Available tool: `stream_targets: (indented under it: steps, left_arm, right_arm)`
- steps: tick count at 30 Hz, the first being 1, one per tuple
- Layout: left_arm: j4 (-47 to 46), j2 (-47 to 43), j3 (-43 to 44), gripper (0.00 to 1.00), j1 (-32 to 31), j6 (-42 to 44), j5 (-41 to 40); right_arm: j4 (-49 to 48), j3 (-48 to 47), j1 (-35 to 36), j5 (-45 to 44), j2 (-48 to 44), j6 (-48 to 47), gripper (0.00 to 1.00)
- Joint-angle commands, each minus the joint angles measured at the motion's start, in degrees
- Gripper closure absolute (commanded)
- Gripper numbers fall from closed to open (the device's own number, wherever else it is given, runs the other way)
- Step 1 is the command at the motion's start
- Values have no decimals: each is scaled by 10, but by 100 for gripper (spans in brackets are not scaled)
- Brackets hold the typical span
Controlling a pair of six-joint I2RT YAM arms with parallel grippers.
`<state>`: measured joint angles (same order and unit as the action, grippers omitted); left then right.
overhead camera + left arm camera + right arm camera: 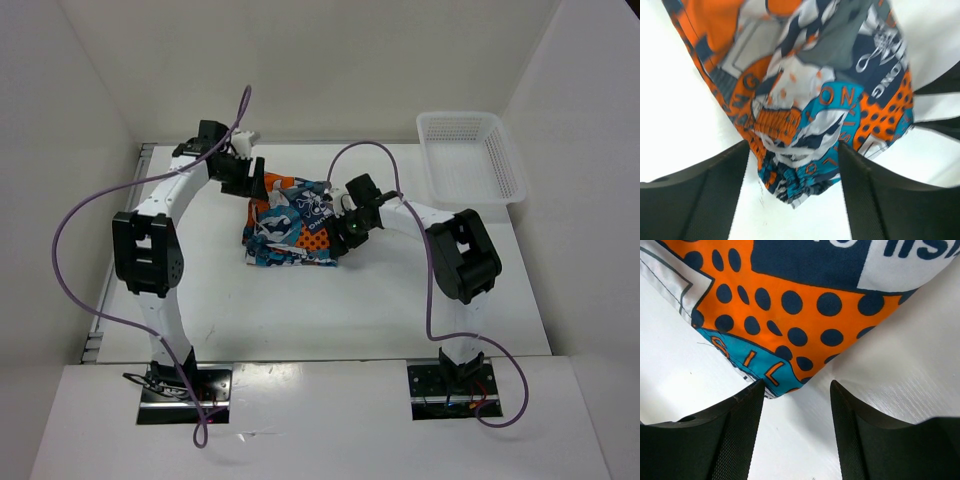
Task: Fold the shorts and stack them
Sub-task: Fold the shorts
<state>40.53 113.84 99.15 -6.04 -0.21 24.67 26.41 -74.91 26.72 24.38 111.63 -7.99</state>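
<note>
The patchwork shorts (292, 225) lie in a loosely folded bundle on the white table, between the two grippers. My left gripper (247, 180) is at their far left corner; in the left wrist view it is open (792, 200), with a bunched corner of the shorts (805, 150) between the fingers, which do not touch it. My right gripper (345, 222) is at their right edge; in the right wrist view it is open (796, 405), with a corner of the shorts (785, 325) just ahead of the fingertips.
A white plastic mesh basket (470, 158) stands at the back right corner of the table. White walls enclose the table on the left, back and right. Purple cables loop over both arms.
</note>
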Motion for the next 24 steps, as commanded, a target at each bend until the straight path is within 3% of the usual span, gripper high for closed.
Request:
stream_targets:
  steps: [1, 11, 13, 14, 15, 16, 17, 19, 24]
  left_arm:
    - [-4, -9, 24, 20, -2, 2, 4]
    - [-36, 52, -5, 20, -19, 2, -84]
    - [-43, 52, -5, 24, -19, 2, -67]
    - [-53, 58, 2, 31, -19, 2, -67]
    - [-58, 58, 9, 50, -19, 2, -67]
    - [-58, 65, 19, 60, -19, 2, -67]
    - [-58, 72, 31, 73, -19, 2, -67]
    - [-53, 72, 67, 94, -13, 2, -61]
    - [-48, 60, 92, 100, -7, 2, -55]
  right_arm:
    - [-7, 4, -3, 17, -32, 3, 39]
    - [-12, 4, -3, 17, -20, 25, 38]
    - [-12, 9, -3, 17, -15, 25, 49]
    - [-12, 14, -3, 22, -15, 31, 55]
    - [-12, 14, -3, 22, -15, 32, 63]
    - [-12, 14, -3, 22, -10, 32, 80]
    - [-12, 14, -3, 13, -10, 32, 89]
    - [-12, 14, -3, -14, -10, 24, 100]
    - [-12, 20, -3, -30, -20, -3, 100]
